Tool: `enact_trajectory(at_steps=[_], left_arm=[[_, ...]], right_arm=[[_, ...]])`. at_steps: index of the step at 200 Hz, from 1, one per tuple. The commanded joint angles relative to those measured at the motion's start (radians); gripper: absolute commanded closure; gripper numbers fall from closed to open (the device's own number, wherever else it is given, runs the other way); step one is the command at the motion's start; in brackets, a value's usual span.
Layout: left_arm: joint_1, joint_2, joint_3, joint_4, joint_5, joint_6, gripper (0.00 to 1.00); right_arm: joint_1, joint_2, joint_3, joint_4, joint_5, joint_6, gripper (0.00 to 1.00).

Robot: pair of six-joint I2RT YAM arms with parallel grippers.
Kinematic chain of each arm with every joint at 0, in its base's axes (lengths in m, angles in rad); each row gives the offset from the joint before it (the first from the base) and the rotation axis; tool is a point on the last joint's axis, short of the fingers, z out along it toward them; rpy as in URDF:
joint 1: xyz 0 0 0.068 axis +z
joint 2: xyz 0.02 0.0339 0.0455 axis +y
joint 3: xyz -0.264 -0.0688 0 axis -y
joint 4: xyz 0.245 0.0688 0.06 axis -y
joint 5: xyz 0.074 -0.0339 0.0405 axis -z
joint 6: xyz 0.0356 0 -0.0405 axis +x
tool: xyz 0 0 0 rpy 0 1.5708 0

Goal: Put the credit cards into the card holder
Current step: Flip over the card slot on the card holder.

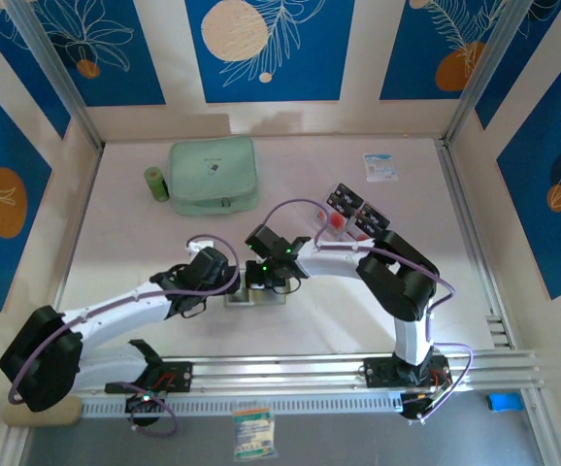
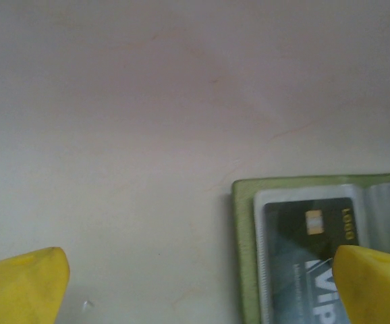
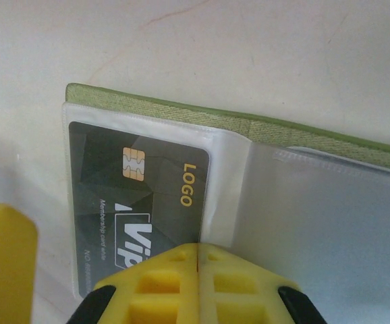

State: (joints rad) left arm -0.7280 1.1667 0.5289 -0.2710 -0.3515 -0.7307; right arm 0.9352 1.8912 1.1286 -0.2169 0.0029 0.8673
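**One card in the holder, a few still loose**

One card holder (image 3: 181, 111), lying open mid-table, a bit toward the near edge, with one black VIP card (image 3: 134, 196) in its clear sleeve. At least three loose cards (image 1: 350, 209) sit bunched toward the right edge. The left arm (image 1: 115, 316) and right arm (image 1: 397, 282) both bend in over the holder. Left jaws are spread wide, one fingertip over the card. Right jaws are pressed together at the sleeved card's edge, can't tell if they're pinching anything
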Motion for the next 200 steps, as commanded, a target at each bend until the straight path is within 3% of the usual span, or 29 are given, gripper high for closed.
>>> enact_trajectory(at_steps=[1,132,200], left_arm=[[0.013,-0.015,0.035,-0.033,0.024,0.013,0.0],[0.013,-0.003,0.103,-0.039,0.07,-0.004,0.0],[-0.008,0.056,0.194,-0.011,0.135,-0.002,0.0]], right_arm=[[0.009,0.019,-0.023,0.02,-0.031,0.023,1.0],[-0.039,-0.08,-0.064,0.049,-0.056,0.013,1.0],[-0.157,-0.177,-0.152,0.038,-0.086,-0.033,1.0]])
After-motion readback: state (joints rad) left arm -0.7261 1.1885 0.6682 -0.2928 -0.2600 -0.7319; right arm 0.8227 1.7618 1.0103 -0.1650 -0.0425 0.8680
